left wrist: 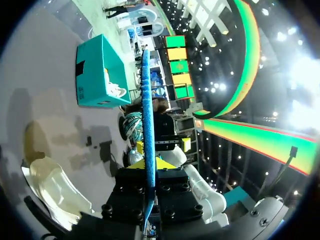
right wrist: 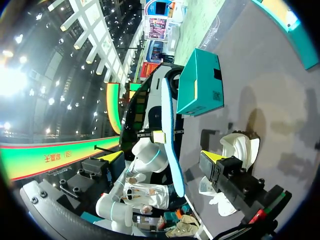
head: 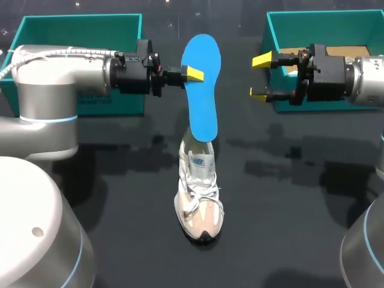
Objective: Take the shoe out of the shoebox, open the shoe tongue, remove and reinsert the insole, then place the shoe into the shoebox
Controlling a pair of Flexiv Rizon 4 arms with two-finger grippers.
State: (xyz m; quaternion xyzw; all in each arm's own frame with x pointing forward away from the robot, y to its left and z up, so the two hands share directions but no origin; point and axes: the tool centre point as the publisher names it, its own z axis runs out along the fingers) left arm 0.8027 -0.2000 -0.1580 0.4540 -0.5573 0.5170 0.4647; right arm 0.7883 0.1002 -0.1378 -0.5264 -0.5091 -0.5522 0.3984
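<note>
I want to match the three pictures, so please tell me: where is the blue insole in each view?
Head view: the blue insole stands in the middle, above the shoe, gripped by the left claw.
Left wrist view: edge-on, a thin blue strip inside that claw.
Right wrist view: a curved strip ahead of the open right claw.
Landmark: the shoe, in all three.

Head view: the blue insole [head: 202, 90] is covering the heel opening of the shoe [head: 199, 198] at centre frame. The left arm [head: 66, 72] is masking the front of the left box [head: 78, 27] at upper left. The right box [head: 318, 24] is running off the right edge. One fingertip of the left gripper [head: 197, 74] is lying behind the insole.
</note>
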